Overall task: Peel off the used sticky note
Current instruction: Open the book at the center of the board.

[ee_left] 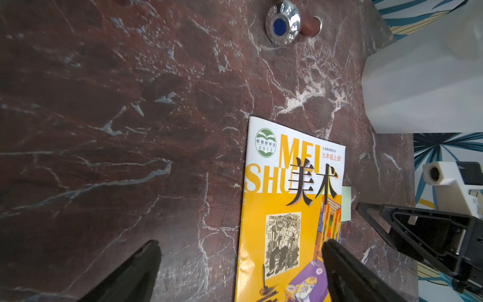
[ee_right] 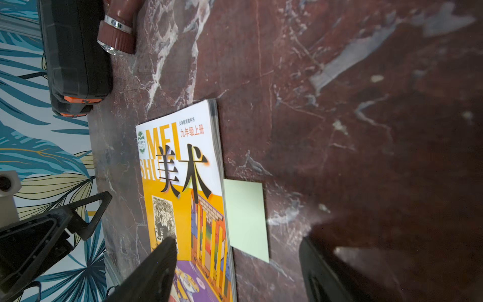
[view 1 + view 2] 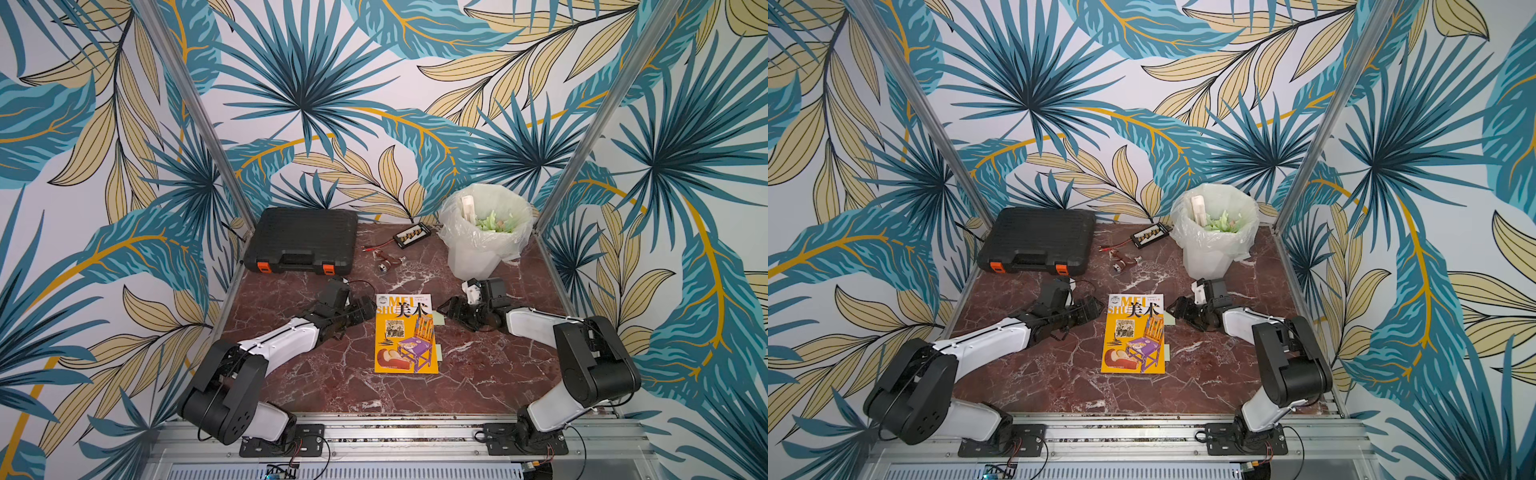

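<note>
A yellow art book point(image 3: 405, 336) point(image 3: 1133, 332) lies flat mid-table. A pale green sticky note point(image 3: 438, 321) point(image 3: 1169, 319) pokes out from under its right edge, lying flat on the marble; it is also in the wrist views point(image 1: 346, 204) point(image 2: 247, 219). My right gripper point(image 3: 444, 311) point(image 2: 236, 241) is open just right of the note, one finger over the cover and one over bare table, with the note's near corner between them, not clamped. My left gripper point(image 3: 368, 309) point(image 1: 241, 243) stands open at the book's upper left edge, holding nothing.
A black tool case point(image 3: 305, 239) sits at the back left. A lined white bin point(image 3: 484, 232) holding scraps stands at the back right, close behind my right wrist. A small torch point(image 3: 390, 262) and a black connector board point(image 3: 411, 235) lie between them.
</note>
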You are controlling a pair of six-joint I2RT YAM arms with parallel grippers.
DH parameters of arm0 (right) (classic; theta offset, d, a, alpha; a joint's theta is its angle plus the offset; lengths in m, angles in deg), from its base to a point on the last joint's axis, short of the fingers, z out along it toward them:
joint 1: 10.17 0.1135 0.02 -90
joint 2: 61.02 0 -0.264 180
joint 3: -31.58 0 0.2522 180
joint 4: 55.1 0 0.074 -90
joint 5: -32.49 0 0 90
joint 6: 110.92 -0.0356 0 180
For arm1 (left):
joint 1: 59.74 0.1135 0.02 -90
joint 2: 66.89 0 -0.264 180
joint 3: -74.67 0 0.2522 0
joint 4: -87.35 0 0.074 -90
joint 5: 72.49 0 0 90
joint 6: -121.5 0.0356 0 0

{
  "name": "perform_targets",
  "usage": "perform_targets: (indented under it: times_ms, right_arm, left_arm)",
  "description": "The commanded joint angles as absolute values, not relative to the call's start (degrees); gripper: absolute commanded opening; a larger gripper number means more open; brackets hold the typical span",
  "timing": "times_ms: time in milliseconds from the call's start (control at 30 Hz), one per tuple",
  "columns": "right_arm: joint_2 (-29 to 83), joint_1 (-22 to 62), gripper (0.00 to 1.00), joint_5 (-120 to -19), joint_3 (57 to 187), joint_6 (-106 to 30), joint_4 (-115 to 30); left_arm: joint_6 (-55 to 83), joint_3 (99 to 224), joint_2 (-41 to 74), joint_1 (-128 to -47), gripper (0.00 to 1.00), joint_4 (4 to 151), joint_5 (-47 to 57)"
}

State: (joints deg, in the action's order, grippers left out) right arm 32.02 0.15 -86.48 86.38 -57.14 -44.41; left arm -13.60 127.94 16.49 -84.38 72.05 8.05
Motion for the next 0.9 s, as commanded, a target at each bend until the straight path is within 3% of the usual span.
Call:
perform_targets:
  times_ms: [0,600,867]
  right_arm:
    - [34.5,0.9,0.75,-87.3,86.5,-56.8,-41.6]
    - [40.5,1.3,0.61,-97.5,86.0,-62.7,-51.9]
    - [39.8,1.3,0.42,-95.2,86.4,-61.7,-49.6]
  left_arm:
    - [-14.5,127.4,17.7,-85.2,1.0,75.1,9.0]
    - [-15.0,128.2,20.4,-85.6,1.0,75.6,8.4]
    - [-14.9,128.5,20.5,-85.7,1.0,75.2,8.4]
